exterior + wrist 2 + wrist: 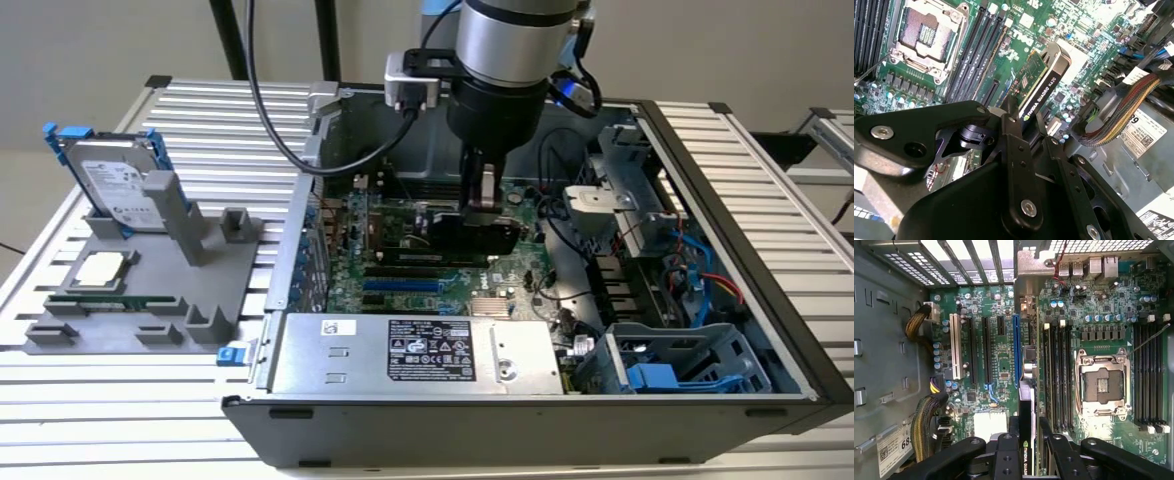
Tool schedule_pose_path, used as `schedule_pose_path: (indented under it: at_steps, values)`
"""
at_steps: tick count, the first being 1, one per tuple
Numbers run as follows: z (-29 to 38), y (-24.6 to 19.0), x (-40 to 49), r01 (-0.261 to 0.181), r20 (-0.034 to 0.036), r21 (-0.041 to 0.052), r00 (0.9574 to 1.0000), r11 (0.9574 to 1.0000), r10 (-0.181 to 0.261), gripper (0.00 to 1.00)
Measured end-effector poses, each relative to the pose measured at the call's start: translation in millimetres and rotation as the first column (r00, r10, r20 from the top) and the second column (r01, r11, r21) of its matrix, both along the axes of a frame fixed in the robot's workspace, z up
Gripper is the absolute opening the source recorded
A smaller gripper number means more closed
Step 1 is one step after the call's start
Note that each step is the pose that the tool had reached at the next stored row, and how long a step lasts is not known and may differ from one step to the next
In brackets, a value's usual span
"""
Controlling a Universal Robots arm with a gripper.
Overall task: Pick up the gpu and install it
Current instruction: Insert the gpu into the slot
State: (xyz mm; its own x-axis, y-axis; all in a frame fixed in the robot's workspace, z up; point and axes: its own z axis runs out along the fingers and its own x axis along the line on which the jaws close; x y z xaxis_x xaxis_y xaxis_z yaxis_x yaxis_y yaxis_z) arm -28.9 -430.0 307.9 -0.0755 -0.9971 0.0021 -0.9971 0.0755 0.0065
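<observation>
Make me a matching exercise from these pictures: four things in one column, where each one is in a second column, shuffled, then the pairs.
1. gpu
2. hard drive
3. power supply
4. CPU socket

A. standing upright in the grey holder outside the case
B. on the motherboard, open and empty
C. clamped in the gripper above the motherboard
D. silver box along the case's near edge

Pairs: 1-C, 2-A, 3-D, 4-B

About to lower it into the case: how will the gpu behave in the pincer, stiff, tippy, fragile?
The gpu is a thin flat board, so probably rigid and light. The pincer clamps it near the middle, so either free end may tilt if it bumps the motherboard. Its exposed green edge looks fragile; push gently.
</observation>
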Motion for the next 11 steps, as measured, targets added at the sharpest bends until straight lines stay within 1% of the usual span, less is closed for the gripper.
schedule_pose_path:
  at_steps: [11]
  values:
    - [-4.3,0.0,0.0,0.000,0.0001,0.0002,1.0000,1.0000,0.000,0.00]
